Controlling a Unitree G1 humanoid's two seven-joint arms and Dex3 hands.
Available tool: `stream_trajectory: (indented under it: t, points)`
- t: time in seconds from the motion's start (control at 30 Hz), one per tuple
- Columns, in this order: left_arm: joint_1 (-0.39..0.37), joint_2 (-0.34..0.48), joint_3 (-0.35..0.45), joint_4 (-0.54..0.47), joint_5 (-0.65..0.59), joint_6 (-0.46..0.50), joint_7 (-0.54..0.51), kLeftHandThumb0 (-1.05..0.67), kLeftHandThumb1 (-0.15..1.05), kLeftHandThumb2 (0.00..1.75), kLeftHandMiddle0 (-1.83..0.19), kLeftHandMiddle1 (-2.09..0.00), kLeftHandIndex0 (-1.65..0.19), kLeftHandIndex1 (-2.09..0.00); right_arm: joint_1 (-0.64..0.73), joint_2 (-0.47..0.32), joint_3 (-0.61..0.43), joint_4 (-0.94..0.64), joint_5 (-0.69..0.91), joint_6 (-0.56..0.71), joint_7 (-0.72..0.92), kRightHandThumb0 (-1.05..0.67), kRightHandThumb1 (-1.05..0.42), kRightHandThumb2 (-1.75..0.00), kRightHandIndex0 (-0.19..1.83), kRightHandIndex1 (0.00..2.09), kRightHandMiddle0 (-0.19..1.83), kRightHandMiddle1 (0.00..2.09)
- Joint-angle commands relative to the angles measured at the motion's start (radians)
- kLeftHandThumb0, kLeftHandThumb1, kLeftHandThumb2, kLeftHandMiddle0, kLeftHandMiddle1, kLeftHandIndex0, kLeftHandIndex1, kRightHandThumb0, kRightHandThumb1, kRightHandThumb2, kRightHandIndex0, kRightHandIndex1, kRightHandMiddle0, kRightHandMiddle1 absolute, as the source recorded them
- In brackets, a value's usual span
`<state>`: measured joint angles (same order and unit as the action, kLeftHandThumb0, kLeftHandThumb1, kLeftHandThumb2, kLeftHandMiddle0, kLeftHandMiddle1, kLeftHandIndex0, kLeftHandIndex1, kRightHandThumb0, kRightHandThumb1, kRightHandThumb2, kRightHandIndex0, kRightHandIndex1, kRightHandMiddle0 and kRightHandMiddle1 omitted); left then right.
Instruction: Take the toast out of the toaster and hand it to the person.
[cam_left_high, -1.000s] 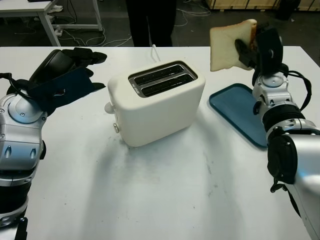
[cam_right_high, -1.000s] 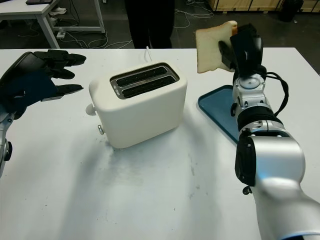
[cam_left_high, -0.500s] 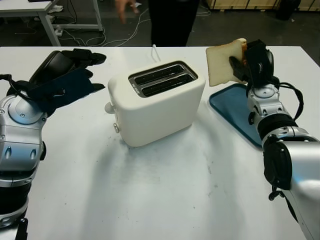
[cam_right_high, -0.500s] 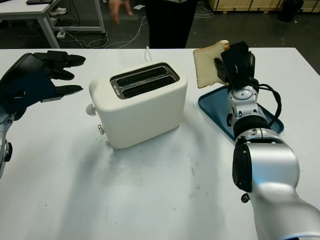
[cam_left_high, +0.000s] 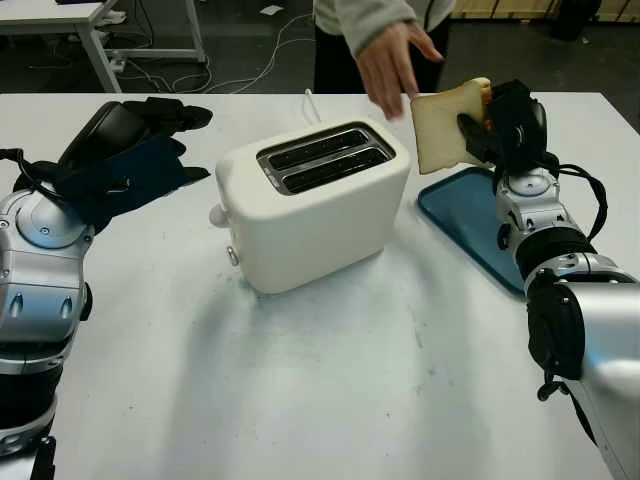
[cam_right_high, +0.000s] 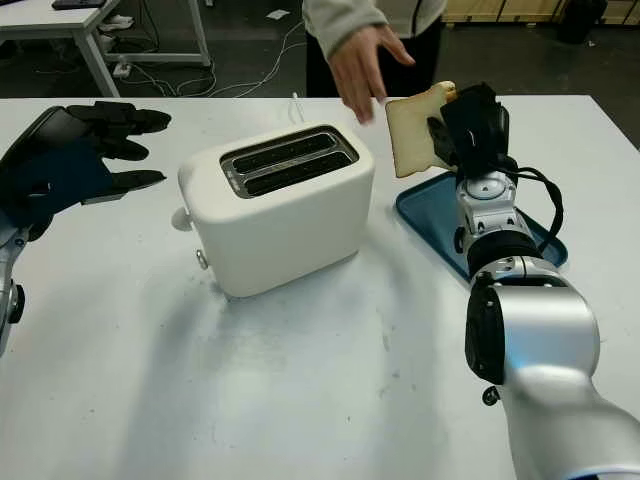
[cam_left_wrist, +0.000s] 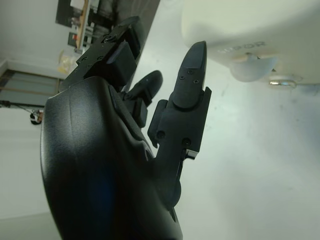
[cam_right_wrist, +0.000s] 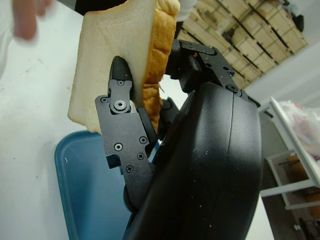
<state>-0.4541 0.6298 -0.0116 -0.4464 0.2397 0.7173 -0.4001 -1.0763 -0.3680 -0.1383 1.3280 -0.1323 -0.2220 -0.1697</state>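
A white worktop (cam_left_high: 330, 400) seen from above; a white two-slot toaster (cam_left_high: 312, 203) sits at the centre of the frame, both slots showing no bread; a blue tray (cam_left_high: 470, 225) lies flat to its right, near the right edge of the frame. The right robot hand (cam_left_high: 495, 120), in the upper right of the frame, is raised above the tray and clamped on a slice of toast (cam_left_high: 448, 124); the toast stands upright, pinched between black fingers (cam_right_wrist: 119, 95), held clear of the toaster and the tray. A person's hand (cam_left_high: 392, 62) reaches down from the top centre of the frame, just beside the toast's upper left corner; contact cannot be told. The left robot hand (cam_left_high: 130, 150) hovers at the upper left of the frame, left of the toaster, open and holding nothing.
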Motion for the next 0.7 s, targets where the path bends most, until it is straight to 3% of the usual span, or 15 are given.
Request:
stream_trajectory:
  t: [0.0, 0.67]
  points:
    - [0.007, 0.004, 0.007, -0.01, 0.007, -0.005, 0.006, -0.28, 0.92, 0.06, -0.37, -0.64, -0.58, 0.0, -0.002, 0.002, -0.014, -0.008, 0.017, -0.012, 0.004, -0.15, -0.92, -0.32, 0.69, 1.75, 0.37, 1.75]
    - [-0.007, 0.007, 0.001, 0.0, 0.008, -0.012, 0.002, -0.28, 0.92, 0.06, -0.38, -0.64, -0.58, 0.0, -0.006, 0.0, -0.023, -0.012, 0.017, -0.044, 0.013, -0.13, -0.92, -0.32, 0.79, 1.75, 0.48, 1.75]
